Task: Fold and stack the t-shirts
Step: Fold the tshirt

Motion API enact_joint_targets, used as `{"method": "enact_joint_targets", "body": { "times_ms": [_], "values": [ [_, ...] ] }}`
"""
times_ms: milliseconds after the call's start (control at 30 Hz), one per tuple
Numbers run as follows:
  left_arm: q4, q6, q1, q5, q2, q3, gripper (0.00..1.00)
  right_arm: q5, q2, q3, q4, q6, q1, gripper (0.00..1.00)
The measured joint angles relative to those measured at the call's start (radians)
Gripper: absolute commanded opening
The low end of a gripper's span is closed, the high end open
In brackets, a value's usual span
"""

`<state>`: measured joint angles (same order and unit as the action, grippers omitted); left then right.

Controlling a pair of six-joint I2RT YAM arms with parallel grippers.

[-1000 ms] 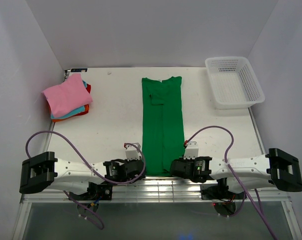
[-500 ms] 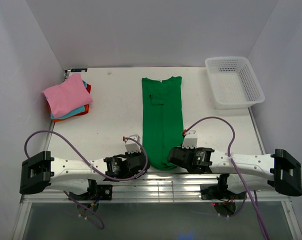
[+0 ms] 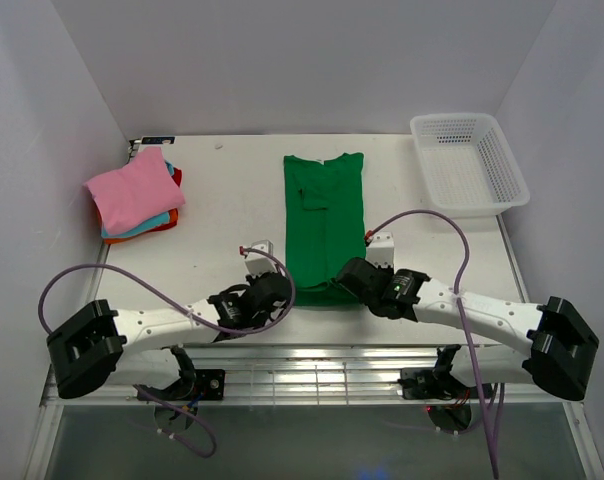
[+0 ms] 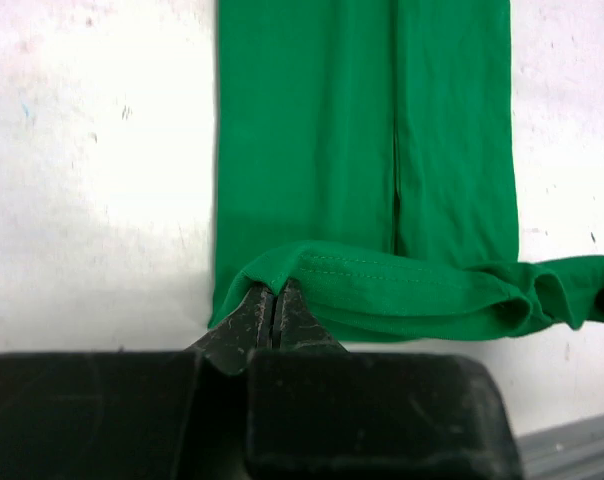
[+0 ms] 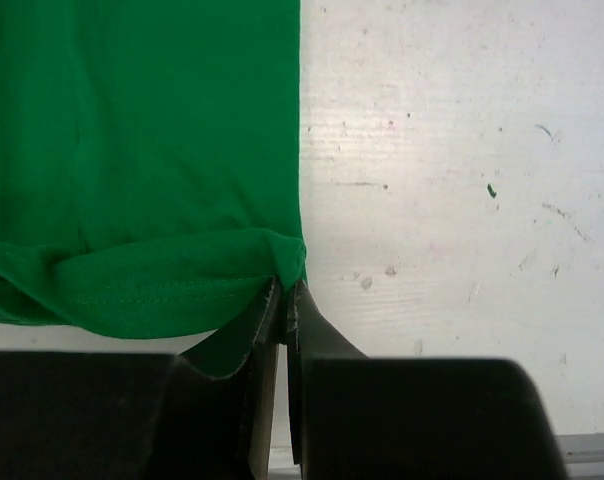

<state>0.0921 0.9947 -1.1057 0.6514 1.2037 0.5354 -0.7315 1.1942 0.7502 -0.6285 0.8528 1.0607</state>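
A bright green t-shirt (image 3: pixel 325 215) lies as a long narrow strip down the middle of the table, sleeves folded in. My left gripper (image 3: pixel 278 288) is shut on its near left hem corner (image 4: pixel 272 272). My right gripper (image 3: pixel 350 274) is shut on its near right hem corner (image 5: pixel 290 262). Both hold the hem lifted and carried back over the shirt's lower part. A stack of folded shirts sits at the far left: pink (image 3: pixel 132 190) on top, teal-blue (image 3: pixel 158 219) and orange-red (image 3: pixel 165 226) edges below.
A white plastic mesh basket (image 3: pixel 468 163) stands at the far right corner. White walls close in the table on three sides. The metal front rail (image 3: pixel 322 368) runs along the near edge.
Both grippers have moved away from the near edge toward the far side, carrying the green shirt's hem up and over its lower part.
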Motion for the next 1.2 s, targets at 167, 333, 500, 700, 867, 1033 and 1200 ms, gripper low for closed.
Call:
{"method": "enact_joint_targets", "body": {
  "times_ms": [167,333,500,700,867,1033,1200],
  "values": [
    [-0.111,-0.119,0.096,-0.063,0.134,0.058,0.00,0.009,0.076,0.035,0.093,-0.114,-0.068,0.08],
    [-0.190,-0.207,0.155,-0.126,0.274,0.137,0.00,0.034,0.146,0.064,0.180,-0.203,-0.121,0.08],
    [-0.226,-0.275,0.218,-0.186,0.370,0.209,0.00,0.070,0.210,0.108,0.248,-0.281,-0.182,0.08],
    [-0.236,-0.326,0.302,-0.235,0.425,0.279,0.00,0.103,0.288,0.188,0.303,-0.354,-0.238,0.08],
    [-0.235,-0.356,0.361,-0.275,0.459,0.344,0.00,0.124,0.335,0.245,0.327,-0.402,-0.277,0.08],
    [-0.236,-0.381,0.406,-0.312,0.526,0.414,0.00,0.149,0.381,0.281,0.352,-0.443,-0.325,0.08],
    [-0.232,-0.405,0.436,-0.348,0.611,0.484,0.00,0.174,0.437,0.320,0.370,-0.475,-0.367,0.08]
  ]
}}
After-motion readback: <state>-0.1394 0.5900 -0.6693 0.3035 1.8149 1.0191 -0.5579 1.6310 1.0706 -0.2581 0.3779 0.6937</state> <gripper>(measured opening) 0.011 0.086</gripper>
